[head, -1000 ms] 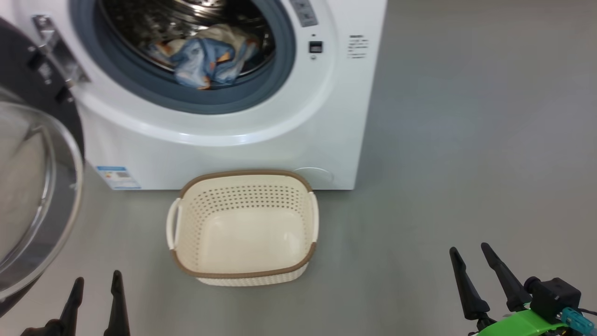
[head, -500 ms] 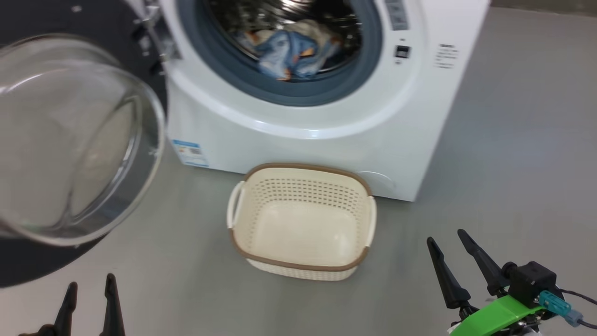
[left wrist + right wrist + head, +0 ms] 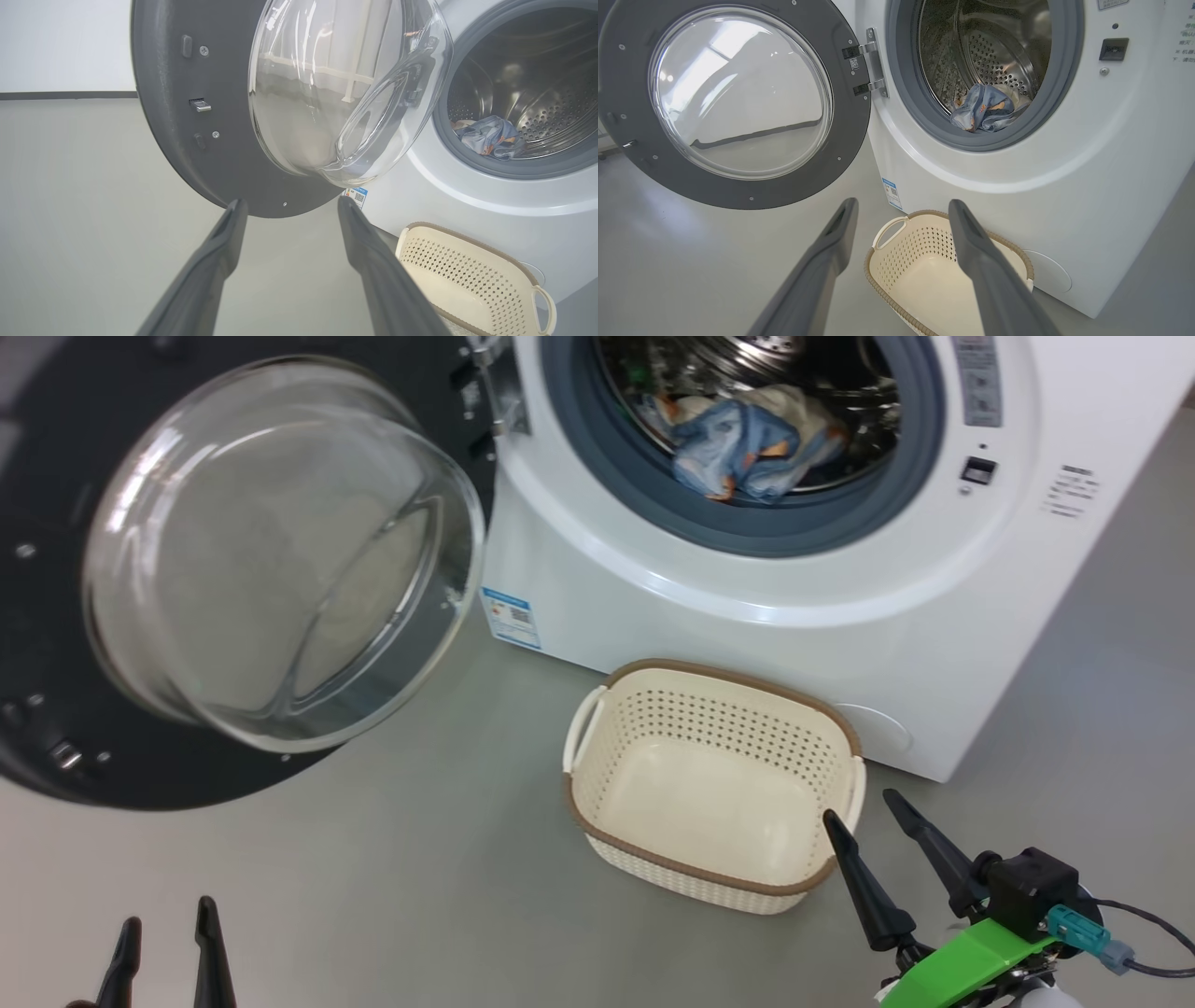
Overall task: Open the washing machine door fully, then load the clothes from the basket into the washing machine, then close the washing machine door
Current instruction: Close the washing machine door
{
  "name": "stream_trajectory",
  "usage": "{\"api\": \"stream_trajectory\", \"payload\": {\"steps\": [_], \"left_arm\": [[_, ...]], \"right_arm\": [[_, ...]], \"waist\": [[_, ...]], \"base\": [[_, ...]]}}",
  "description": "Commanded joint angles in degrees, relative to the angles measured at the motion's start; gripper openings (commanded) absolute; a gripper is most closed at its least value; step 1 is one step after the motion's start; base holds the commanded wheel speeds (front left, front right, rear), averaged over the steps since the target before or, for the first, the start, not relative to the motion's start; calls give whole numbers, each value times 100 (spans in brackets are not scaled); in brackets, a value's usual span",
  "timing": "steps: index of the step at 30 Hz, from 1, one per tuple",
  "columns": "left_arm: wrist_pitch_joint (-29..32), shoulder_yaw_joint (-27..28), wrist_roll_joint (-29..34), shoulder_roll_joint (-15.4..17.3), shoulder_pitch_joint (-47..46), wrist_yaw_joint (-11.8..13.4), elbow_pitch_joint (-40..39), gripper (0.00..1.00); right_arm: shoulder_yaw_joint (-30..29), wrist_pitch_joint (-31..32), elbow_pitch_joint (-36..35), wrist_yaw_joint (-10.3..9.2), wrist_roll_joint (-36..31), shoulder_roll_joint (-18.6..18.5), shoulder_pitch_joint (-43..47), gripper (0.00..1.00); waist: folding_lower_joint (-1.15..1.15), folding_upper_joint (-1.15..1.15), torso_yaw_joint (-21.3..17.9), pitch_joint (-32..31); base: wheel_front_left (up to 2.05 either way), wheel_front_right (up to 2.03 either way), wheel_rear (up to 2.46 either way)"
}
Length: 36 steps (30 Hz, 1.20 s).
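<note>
Loading is judged done. The basket (image 3: 719, 728) is seen empty on the floor (image 3: 420, 877), just in front of the washing machine (image 3: 747, 625). The clothes (image 3: 742, 443) are piled inside the drum (image 3: 775, 355), low and near the grey gasket (image 3: 794, 527). The washing machine door (image 3: 280, 551) is swung wide open to the robot's left on its hinge (image 3: 495, 392), glass bowl facing out.

Closing the door is taken as the step in hand, not yet begun. The left gripper (image 3: 167, 913) is spread with nothing held, low and well apart from the door. The right gripper (image 3: 857, 804) is spread too and empty, near the basket's right corner.

Next move, as judged: the door's free edge is to be reached, most likely by the left arm, and pushed round its arc until the latch (image 3: 200, 105) is caught. A firm last push is probably needed.

In the way: the basket is set under the opening, close to the swing path, and clearance under the black ring cannot be told. Clothes near the gasket could be pinched unless pushed in by the bowl. A blue label sticker (image 3: 511, 616) is noted on the lower front.
</note>
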Motion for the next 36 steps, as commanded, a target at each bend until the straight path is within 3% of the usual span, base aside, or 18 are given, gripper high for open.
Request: {"api": "stream_trajectory", "payload": {"steps": [1, 23, 24, 26, 27, 33, 36], "left_arm": [[-36, 196, -49, 75, -18, -9, -134, 100], [-36, 265, -100, 74, -5, 43, -215, 100], [-36, 281, -100, 74, -23, 42, -238, 74], [-36, 339, -84, 74, -76, 37, -306, 13], [-36, 392, -98, 74, -117, 34, -358, 0], [-36, 903, -280, 121, -582, -1, -891, 0], [-36, 1033, -401, 440, -934, -5, -1201, 0]], "right_arm": [[139, -28, -105, 9, 30, -53, -130, 100], [193, -28, -75, 9, 77, -2, -136, 100], [181, -28, -77, 9, 77, 5, -137, 100], [146, -28, -87, 9, 75, 26, -128, 100], [127, -28, -92, 9, 72, 38, -116, 100], [23, -28, -112, 9, 57, 91, 13, 100], [21, -28, -113, 9, 55, 101, 19, 100]], "waist": [[0, 0, 196, -36], [0, 0, 241, -40], [0, 0, 231, -30], [0, 0, 212, -17], [0, 0, 204, -14], [0, 0, 164, -8], [0, 0, 118, 10]], "base": [[0, 0, 0], [0, 0, 0], [0, 0, 0], [0, 0, 0], [0, 0, 0], [0, 0, 0], [0, 0, 0]]}}
